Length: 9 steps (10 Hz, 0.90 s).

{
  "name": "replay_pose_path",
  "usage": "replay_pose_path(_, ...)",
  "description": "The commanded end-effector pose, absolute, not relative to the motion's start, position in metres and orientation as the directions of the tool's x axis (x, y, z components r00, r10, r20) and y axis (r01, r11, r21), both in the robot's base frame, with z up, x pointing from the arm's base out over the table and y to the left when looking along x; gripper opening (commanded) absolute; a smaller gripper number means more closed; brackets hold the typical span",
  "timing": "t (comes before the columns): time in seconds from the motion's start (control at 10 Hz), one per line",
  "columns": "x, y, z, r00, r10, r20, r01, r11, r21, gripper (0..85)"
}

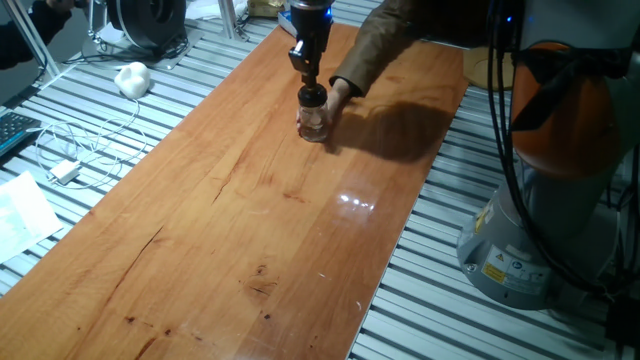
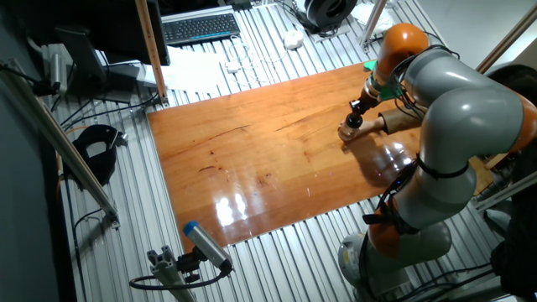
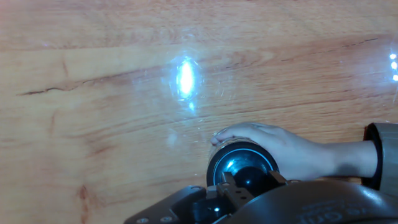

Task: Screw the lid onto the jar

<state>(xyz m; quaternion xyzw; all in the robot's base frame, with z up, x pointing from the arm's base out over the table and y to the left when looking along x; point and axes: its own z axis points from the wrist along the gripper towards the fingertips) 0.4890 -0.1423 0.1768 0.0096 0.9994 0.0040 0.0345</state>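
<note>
The clear glass jar [image 1: 313, 122] stands upright on the wooden table [image 1: 250, 220] at its far end. The black lid [image 1: 312, 96] sits on top of the jar. My gripper [image 1: 310, 82] comes straight down from above and is shut on the lid's knob. A person's hand [image 1: 341, 93] holds the jar from the right side. In the hand view the round lid [image 3: 231, 163] is right under my fingers [image 3: 225, 182], with the hand [image 3: 283, 149] wrapped around the jar. In the other fixed view the gripper [image 2: 354, 118] stands over the jar [image 2: 346, 132].
The person's sleeved arm [image 1: 400, 35] reaches in across the table's far right corner. A white cable and adapter [image 1: 65, 170] and a white lump [image 1: 132, 78] lie on the slatted floor left of the table. A keyboard [image 2: 200, 27] lies left of the table.
</note>
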Motion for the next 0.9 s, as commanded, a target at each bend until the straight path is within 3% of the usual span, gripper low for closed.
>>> replay_pose_path(0.0,0.4890,-0.1422,0.1766,-0.997,0.026,-0.071,0.025,1.000,0.004,0.0)
replay_pose_path(0.8,0.4896,-0.1443,0.1687,-0.991,0.102,-0.087,0.103,0.995,-0.008,0.0)
